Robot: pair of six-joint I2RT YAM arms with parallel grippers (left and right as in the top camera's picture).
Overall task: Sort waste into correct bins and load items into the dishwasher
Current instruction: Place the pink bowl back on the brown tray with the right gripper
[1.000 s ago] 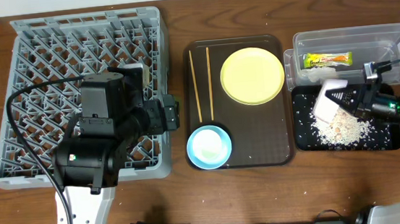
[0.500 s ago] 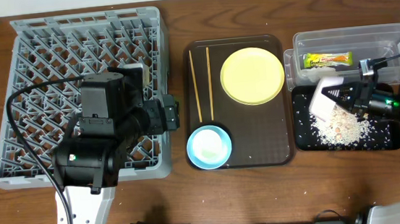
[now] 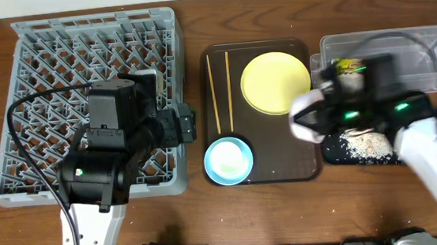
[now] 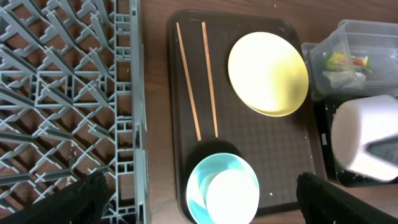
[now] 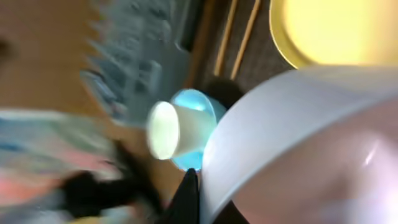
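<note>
My right gripper (image 3: 313,119) is shut on a white bowl (image 3: 305,117) and holds it over the right edge of the brown tray; the bowl fills the right wrist view (image 5: 298,143). A yellow plate (image 3: 275,82), two chopsticks (image 3: 213,91) and a light blue bowl (image 3: 228,160) with a white cup (image 4: 231,196) inside lie on that tray. My left gripper (image 4: 202,199) is open and empty, above the right side of the grey dish rack (image 3: 47,66). The snack wrapper (image 3: 348,66) lies in the clear tub (image 3: 426,49). Rice scraps lie in the black tray (image 3: 363,148). A crumpled white tissue lies in the clear tub.
The dark brown serving tray (image 3: 286,164) sits between the rack and the two bins. My left arm's body covers the rack's front right part. Bare wooden table runs along the front edge.
My right arm has swung left with the white bowl, from above the black tray to the brown tray's right edge. The left arm has not moved.
</note>
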